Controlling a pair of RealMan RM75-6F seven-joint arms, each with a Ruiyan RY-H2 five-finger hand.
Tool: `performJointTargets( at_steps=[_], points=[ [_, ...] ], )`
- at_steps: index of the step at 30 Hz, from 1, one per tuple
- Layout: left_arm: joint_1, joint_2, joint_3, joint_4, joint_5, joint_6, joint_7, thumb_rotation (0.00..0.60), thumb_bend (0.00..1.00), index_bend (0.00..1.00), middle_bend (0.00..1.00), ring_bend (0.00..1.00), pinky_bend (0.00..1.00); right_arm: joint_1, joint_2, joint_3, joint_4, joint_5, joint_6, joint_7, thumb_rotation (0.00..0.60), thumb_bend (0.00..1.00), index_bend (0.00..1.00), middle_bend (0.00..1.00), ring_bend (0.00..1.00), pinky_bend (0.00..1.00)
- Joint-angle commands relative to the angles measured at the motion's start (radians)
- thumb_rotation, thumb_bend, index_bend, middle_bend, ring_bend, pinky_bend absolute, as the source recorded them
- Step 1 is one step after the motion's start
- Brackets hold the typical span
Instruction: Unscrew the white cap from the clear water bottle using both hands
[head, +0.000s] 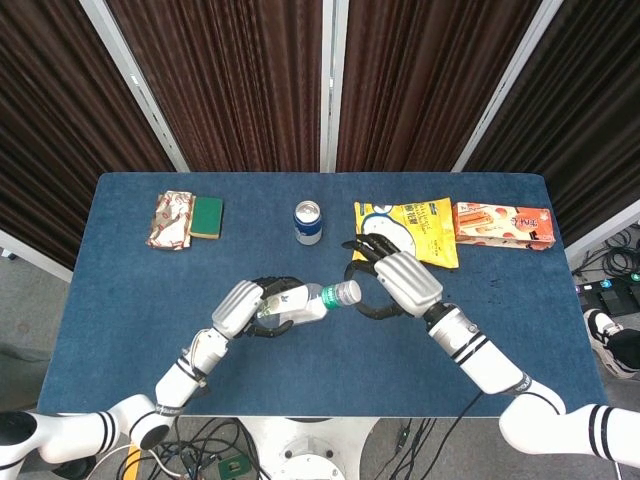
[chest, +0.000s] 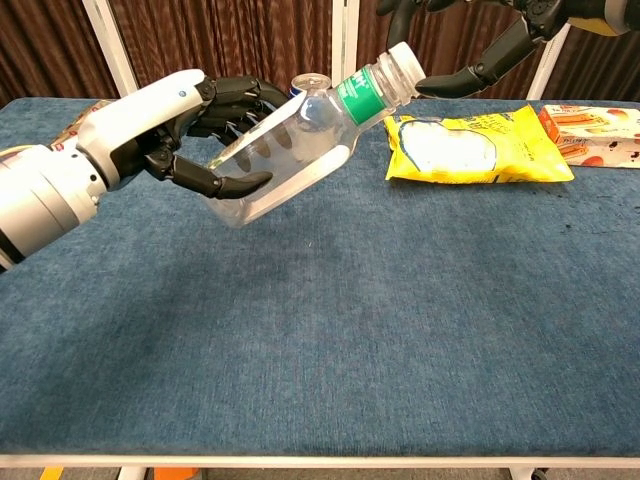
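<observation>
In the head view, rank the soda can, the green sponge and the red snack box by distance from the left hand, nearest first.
Measured from the left hand:
1. Soda can, behind the hand, slightly to its right.
2. Green sponge, at the far left of the table.
3. Red snack box, far across at the right edge.

Clear glossy plastic bottle (chest: 285, 150), matt blue cloth-covered table (chest: 330, 330), shiny yellow foil bag (chest: 478, 148).
</observation>
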Motion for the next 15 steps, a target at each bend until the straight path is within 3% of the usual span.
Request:
performJointTargets(
  at_steps=[1,7,15],
  points=[
    [0.001,0.0,0.001,0.003,-0.002,-0.002,-0.002,0.6,0.45,0.41,0.43,0.35,0.4,-0.003,0.005,-0.001,-0.003,-0.002,0.001,0.003,0.6,0.32,0.46,0.13,0.0,0.0],
    [0.002,-0.001,0.002,0.007,0.001,0.0,-0.008,0.6,0.45,0.41,0.43,0.35,0.4,-0.009,0.015,-0.003,-0.005,-0.005,0.005,0.004,0.6,0.4,0.52,0.15,0.0,0.0],
    [0.008,0.015,0.019,0.044,-0.007,-0.021,0.056,0.6,0.45,0.41,0.43,0.35,0.38,-0.028,0.038,-0.013,0.003,-0.003,0.015,0.007,0.6,0.41,0.53,0.15,0.0,0.0]
  ],
)
